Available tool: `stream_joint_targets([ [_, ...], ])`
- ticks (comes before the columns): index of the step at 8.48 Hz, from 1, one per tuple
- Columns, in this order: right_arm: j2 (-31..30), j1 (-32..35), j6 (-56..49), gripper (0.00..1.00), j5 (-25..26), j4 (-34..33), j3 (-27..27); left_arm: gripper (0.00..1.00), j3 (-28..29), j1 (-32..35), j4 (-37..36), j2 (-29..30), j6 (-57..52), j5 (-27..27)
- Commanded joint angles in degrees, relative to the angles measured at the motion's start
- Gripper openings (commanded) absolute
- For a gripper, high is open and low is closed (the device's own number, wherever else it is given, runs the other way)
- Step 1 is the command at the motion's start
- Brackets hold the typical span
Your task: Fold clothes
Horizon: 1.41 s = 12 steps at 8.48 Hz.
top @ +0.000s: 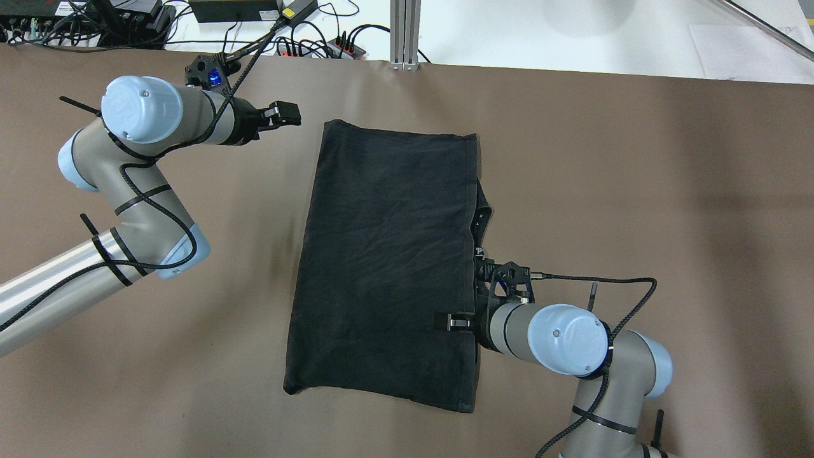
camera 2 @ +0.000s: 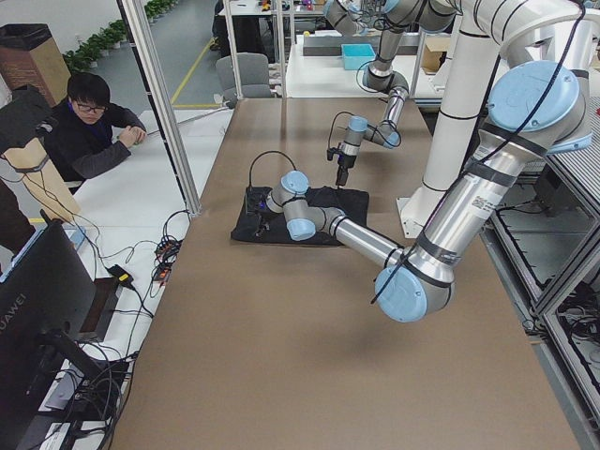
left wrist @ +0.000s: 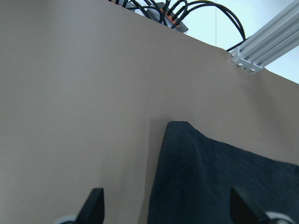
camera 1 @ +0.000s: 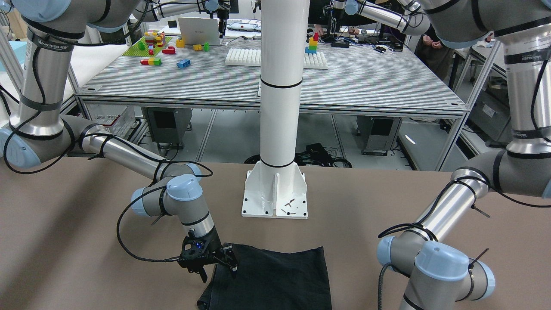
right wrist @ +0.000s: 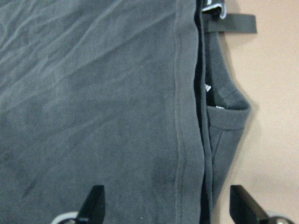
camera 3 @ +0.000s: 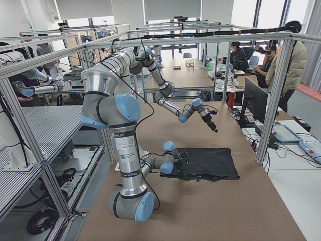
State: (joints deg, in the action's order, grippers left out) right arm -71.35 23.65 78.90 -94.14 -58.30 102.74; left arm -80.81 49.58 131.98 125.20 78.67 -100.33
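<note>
Cloth [top: 388,254] of plain black fabric is laid flat on the brown table covering [top: 636,191], straight out in front of the white pole's base plate [camera 1: 275,202] and a little apart from it. It is folded into a long rectangle. Its long axis is pointed away from the base plate toward the far side of the table, with the far end skewed slightly to the robot's right. One short end is turned to the base plate. The hemmed edge [right wrist: 180,116] is run along the long side on the robot's right, and a lower layer [top: 483,213] is seen sticking out from under it partway along. The right gripper [camera 1: 218,275] is held at that hemmed side, toward the end nearer the base plate. Its fingers are spread wide, one over the cloth and one at the hem. Whether the fabric is touched cannot be told. The left gripper [top: 286,114] is held over bare covering, just beside the corner of the cloth farthest from the base plate on the robot's left. Its fingers are also spread wide and nothing is gripped.
</note>
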Motion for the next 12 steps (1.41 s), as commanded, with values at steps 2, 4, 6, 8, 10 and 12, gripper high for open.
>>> stream_joint_targets([
  [2,-0.8,-0.5,14.4,0.94,-0.5,2.1,3.7,0.95,0.0,0.0,-0.1,0.1,-0.1,0.4],
  [4,-1.5,-2.6,22.3,0.94,1.4,2.2,3.9,0.95,0.2,-0.1,-0.1,0.1,-0.3,0.4],
  [6,-2.4,-8.1,24.1,0.94,8.5,2.2,3.8,0.95,0.5,-0.1,-0.1,0.3,-0.4,2.0],
  [8,-3.6,-10.1,26.5,0.94,9.4,2.2,3.7,0.95,0.5,-0.1,-0.1,0.3,-0.5,2.1],
  [10,-3.3,-10.8,26.7,0.94,10.2,2.1,3.3,0.95,0.5,-0.2,0.0,0.3,-0.7,2.1],
  [12,-2.1,-10.7,26.5,0.92,10.3,2.0,2.9,0.95,0.6,-0.2,-0.1,0.3,-0.9,2.1],
])
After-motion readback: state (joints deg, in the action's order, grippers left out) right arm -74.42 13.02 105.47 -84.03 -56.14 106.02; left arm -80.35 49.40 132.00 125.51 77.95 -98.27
